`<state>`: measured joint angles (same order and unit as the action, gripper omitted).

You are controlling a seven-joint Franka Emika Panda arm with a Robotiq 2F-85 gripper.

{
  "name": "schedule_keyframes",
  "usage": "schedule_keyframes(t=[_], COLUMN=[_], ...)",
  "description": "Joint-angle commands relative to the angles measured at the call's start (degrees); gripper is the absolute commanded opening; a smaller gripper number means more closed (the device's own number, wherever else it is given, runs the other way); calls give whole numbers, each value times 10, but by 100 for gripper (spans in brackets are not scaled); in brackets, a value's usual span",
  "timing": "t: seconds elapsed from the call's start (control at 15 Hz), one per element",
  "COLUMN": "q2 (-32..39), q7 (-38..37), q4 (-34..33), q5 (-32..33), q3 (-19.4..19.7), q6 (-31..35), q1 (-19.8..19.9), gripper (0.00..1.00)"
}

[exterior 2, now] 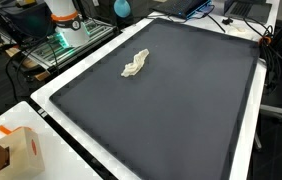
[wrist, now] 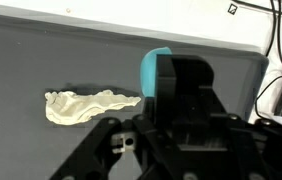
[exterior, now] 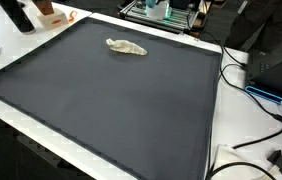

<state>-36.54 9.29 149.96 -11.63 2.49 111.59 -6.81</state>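
Observation:
A crumpled cream cloth (exterior: 126,47) lies on the dark grey mat (exterior: 111,100), near its far edge. It shows in both exterior views (exterior 2: 134,65) and at the left of the wrist view (wrist: 89,105). My gripper (wrist: 181,140) fills the lower middle of the wrist view as a black body with linkages. It hangs above the mat, to the right of the cloth and apart from it. Its fingertips do not show, so I cannot tell whether it is open. A teal rounded object hangs from it. The gripper is outside both exterior views.
A teal rounded object (wrist: 156,72) hangs from the gripper, partly hidden behind it; exterior view 2 shows it too. The robot base (exterior 2: 66,20) is beside the mat. Cables (exterior: 256,95) run along the white table edge. A cardboard box (exterior 2: 19,150) stands at a corner.

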Motion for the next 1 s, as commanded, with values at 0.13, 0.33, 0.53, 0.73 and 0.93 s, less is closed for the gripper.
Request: schedule_keyframes(t=[0.13, 0.33, 0.53, 0.73, 0.93], q2=[38, 70, 117, 176, 252], q7=[82, 203, 321, 433, 525], q4=[-29, -52, -80, -103, -129], q5=[-50, -103, -171, -267, -366], q3=[71, 140, 199, 233, 239], q6=[-11, -17, -43, -75, -139], q1=[7, 4, 3, 14, 44], gripper=[25, 25, 25, 25, 25])
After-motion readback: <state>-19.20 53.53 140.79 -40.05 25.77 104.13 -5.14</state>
